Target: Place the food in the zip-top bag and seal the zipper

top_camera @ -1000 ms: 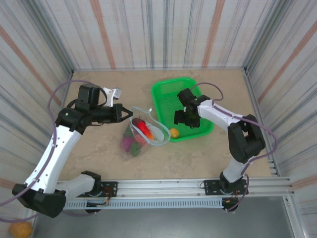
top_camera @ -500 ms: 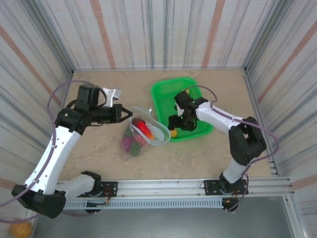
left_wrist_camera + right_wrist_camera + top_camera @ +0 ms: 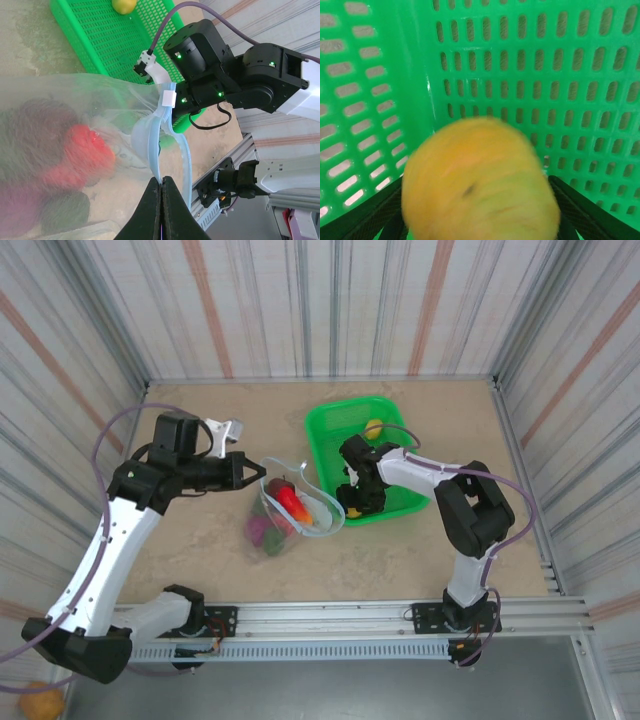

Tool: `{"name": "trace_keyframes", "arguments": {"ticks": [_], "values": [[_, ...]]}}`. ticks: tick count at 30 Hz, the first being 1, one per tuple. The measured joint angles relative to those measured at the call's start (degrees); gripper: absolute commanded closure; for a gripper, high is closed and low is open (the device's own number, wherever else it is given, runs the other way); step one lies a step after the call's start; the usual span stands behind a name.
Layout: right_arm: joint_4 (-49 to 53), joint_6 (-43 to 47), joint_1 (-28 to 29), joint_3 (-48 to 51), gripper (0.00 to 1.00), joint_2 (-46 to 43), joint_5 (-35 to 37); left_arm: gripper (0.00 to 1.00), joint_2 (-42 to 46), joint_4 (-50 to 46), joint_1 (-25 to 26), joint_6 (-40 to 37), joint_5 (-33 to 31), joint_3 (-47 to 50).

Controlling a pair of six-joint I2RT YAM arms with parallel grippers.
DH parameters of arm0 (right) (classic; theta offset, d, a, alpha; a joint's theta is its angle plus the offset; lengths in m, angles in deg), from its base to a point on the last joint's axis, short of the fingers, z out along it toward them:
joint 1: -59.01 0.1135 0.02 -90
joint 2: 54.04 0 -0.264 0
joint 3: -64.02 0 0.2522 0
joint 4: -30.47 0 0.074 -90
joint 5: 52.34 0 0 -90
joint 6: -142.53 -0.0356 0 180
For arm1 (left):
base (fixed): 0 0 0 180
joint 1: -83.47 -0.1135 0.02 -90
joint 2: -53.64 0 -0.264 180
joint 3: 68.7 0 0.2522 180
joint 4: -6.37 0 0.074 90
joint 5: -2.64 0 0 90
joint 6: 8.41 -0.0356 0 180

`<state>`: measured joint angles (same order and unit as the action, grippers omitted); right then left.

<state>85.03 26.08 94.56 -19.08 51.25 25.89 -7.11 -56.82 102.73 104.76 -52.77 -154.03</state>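
Left gripper [image 3: 258,468] clamped tight on zipper [image 3: 147,145] of zip-top bag [image 3: 300,530], food [image 3: 288,498] inside | right gripper [image 3: 352,502] at green tray [image 3: 395,450] corner, orange fruit [image 3: 477,180] between its jaws, grip unclear

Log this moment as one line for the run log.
left fingers: shut on zipper | right fingers: flanking orange fruit in green tray corner | zip-top bag: unsealed, food inside

No legible text, brand, number found (white tab [image 3: 170,98] too blurred).
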Motion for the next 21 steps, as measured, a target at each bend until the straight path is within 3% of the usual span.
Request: {"name": "trace_keyframes", "arguments": {"ticks": [7,11,21], "values": [[-0.3,0.1,-0.4,-0.1,0.4,-1.8,1.5,1.0,0.0,0.0,0.0,0.0,0.0,0.0],[-0.3,0.0,-1.6,-0.1,0.51,-3.8,1.4,1.0,0.0,0.0,0.0,0.0,0.0,0.0],[3.3,1.1,-2.1,-2.0,0.5,-13.7,4.2,1.0,0.0,0.0,0.0,0.3,0.1,0.0]]}}
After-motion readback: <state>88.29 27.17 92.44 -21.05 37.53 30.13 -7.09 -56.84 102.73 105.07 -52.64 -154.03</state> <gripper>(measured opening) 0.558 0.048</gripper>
